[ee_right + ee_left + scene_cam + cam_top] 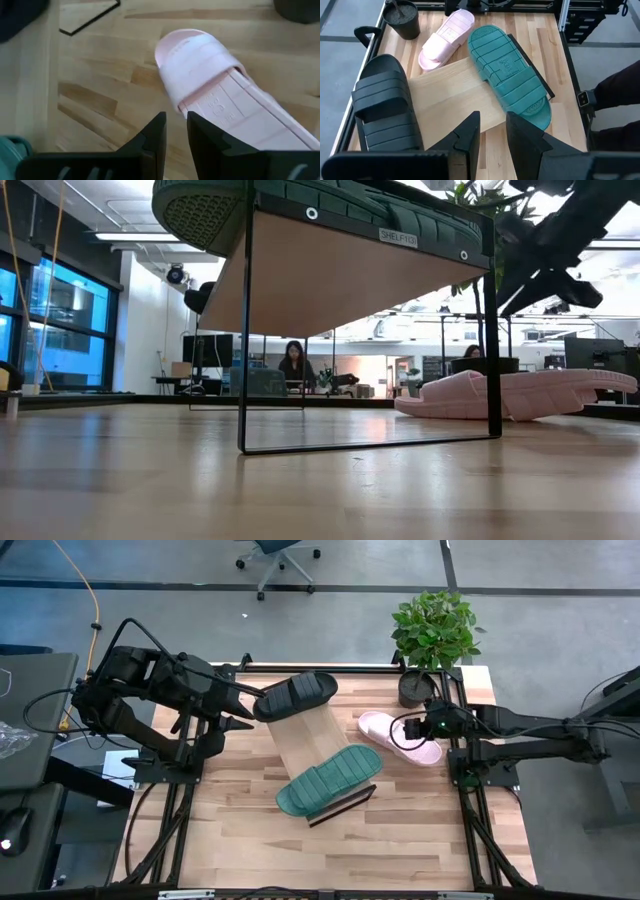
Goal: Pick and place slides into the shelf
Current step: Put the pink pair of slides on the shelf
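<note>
The shelf [305,735], a light-wood board on thin dark rails [245,330], stands mid-table. A black slide [295,695] lies on its far end, strap up. A dark green slide [328,778] lies strap up on its near end and juts past the board's edge. The pale pink slide [398,738] lies flat on the table to the right of the shelf. My left gripper [493,131] hangs above the shelf's far left side beside the black slide, its fingers a little apart with nothing between them. My right gripper [176,131] hovers just over the pink slide [220,95], its fingers a little apart.
A potted plant [432,635] in a dark pot [402,17] stands at the table's far right corner, close behind the pink slide. Bare tabletop [330,850] stretches along the near edge. Beyond the table, a person [295,365] sits in the room.
</note>
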You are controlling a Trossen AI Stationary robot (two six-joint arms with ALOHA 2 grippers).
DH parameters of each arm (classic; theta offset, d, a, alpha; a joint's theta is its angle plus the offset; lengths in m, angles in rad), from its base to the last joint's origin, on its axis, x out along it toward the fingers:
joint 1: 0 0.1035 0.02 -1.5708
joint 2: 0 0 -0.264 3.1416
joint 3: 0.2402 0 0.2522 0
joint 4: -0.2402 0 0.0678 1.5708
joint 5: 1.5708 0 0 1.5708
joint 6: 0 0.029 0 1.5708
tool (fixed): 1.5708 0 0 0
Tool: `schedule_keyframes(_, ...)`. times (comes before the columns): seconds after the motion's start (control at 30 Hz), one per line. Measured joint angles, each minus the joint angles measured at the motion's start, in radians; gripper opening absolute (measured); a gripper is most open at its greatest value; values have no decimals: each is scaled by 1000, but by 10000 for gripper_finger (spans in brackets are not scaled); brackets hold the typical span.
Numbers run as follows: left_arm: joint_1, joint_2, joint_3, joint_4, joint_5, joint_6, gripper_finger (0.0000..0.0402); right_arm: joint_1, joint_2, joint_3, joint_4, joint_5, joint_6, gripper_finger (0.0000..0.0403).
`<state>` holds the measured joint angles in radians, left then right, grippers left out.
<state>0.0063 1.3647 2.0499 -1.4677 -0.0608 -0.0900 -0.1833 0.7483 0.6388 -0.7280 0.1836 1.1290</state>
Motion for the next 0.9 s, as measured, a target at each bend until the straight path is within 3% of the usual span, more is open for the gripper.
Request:
schedule_keyframes(0.2, 0, 0, 0, 0, 0, -5, 83, 0, 41, -1, 78, -1, 42, 71)
schedule_keyframes(0.47, 0, 0, 0, -1, 0, 4, 83, 0, 28, -137, 257, -78, 125, 87)
schedule_keyframes(0.9, 0, 0, 0, -1, 19, 11, 83, 0, 34, -130, 193, -1, 366, 88)
